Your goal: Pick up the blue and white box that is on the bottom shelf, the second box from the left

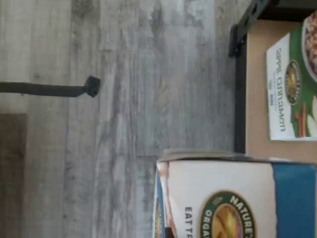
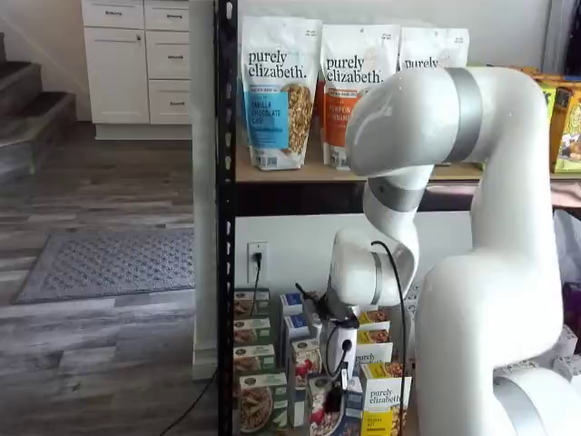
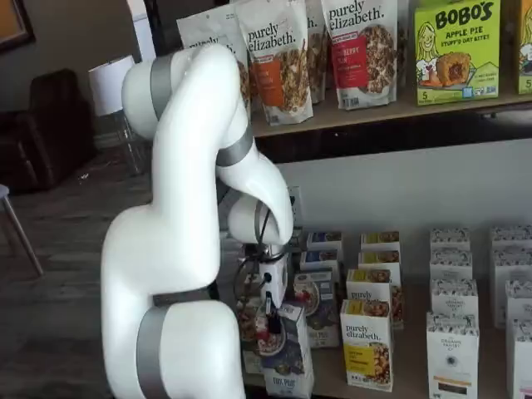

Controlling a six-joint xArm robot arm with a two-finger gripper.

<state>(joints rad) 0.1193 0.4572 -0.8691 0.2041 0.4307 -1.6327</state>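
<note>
The blue and white box [image 3: 289,359] stands tilted and pulled forward of its row on the bottom shelf [image 3: 328,384], with a bowl of granola and berries on its front. My gripper [image 3: 271,322] hangs over it, black fingers closed on its upper part; I am shut on the box. In a shelf view the gripper [image 2: 334,392] comes down from the white wrist onto the same box [image 2: 320,413]. The wrist view shows the box [image 1: 233,198] very close, white with a blue band and a round green logo, beside the tan shelf board [image 1: 257,124].
Green-fronted boxes [image 2: 254,400] stand beside the black rack post [image 2: 225,218]; one shows in the wrist view [image 1: 292,89]. A yellow purely elizabeth box [image 3: 366,345] stands just on the other side. White boxes [image 3: 453,349] fill the far side. Granola bags [image 2: 280,91] line the upper board.
</note>
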